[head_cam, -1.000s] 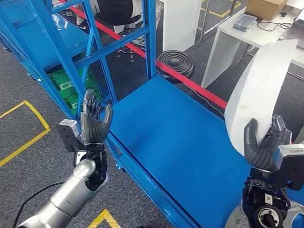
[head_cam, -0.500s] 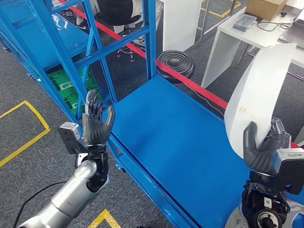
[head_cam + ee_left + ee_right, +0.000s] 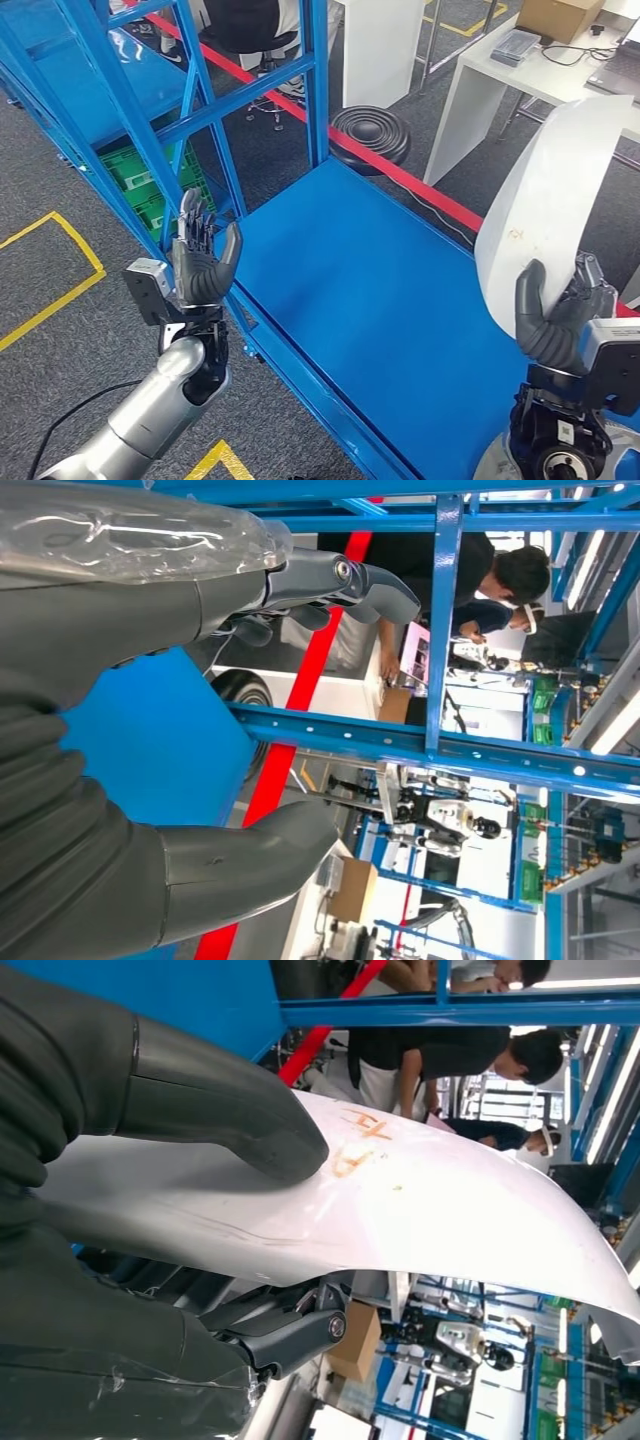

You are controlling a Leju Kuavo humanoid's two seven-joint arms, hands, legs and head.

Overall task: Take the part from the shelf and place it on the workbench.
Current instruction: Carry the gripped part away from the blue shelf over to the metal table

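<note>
Part (image 3: 547,195), a curved white sheet with orange marks, stands upright over the bench's (image 3: 362,290) right near corner, clear of the blue top. Right hand (image 3: 558,325) grips its lower edge: thumb across the marked face, fingers (image 3: 294,1335) behind, palm up on a raised forearm. In the right wrist view the thumb presses just beside the orange marks (image 3: 355,1145).

Left hand (image 3: 200,260) is raised off the bench's left edge, fingers apart and pointing up, thumb splayed toward the bench, holding nothing. It sits close against the shelf's (image 3: 151,110) diagonal brace.

Against a second ago: the part and right hand are a little lower and farther right, the part's top edge nearer the white desk (image 3: 521,75). The left hand is slightly closer to the bench edge, same pose.

Bench top is bare blue from the shelf uprights at its far left corner to the near edge. A black round stool (image 3: 370,135) and red barrier tape (image 3: 407,180) lie beyond its far edge.
</note>
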